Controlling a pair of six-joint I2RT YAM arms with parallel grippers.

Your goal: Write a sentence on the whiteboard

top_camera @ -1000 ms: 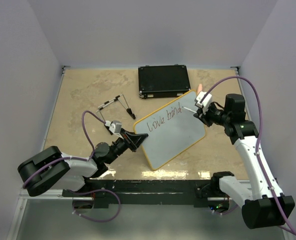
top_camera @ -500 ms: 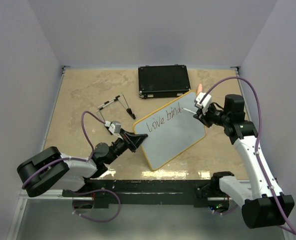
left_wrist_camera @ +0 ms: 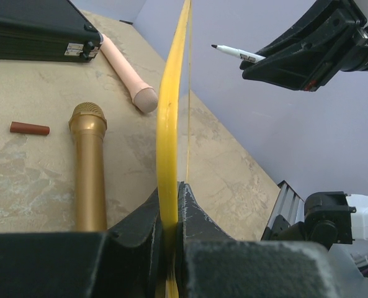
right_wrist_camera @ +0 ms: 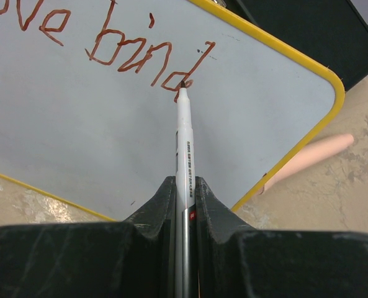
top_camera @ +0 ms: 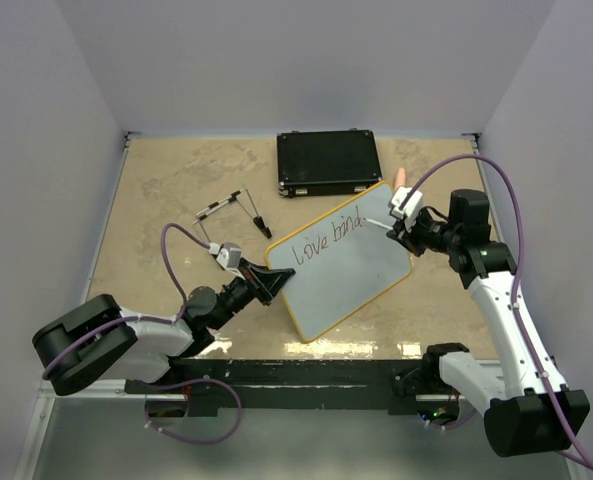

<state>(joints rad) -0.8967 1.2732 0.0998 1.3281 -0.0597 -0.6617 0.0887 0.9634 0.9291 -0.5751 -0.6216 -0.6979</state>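
Now the left gripper pinches the whiteboard by its yellow left edge, holding it tilted right of the table's middle, near the black case; the right gripper is clamped on a marker, tip at the sentence, which reads "love bind".

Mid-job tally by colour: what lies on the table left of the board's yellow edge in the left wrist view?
Gold: 1 (microphone)
Pink: 1 (microphone)
Red: 1 (small cylinder)
Black: 1 (case)
Total: 4
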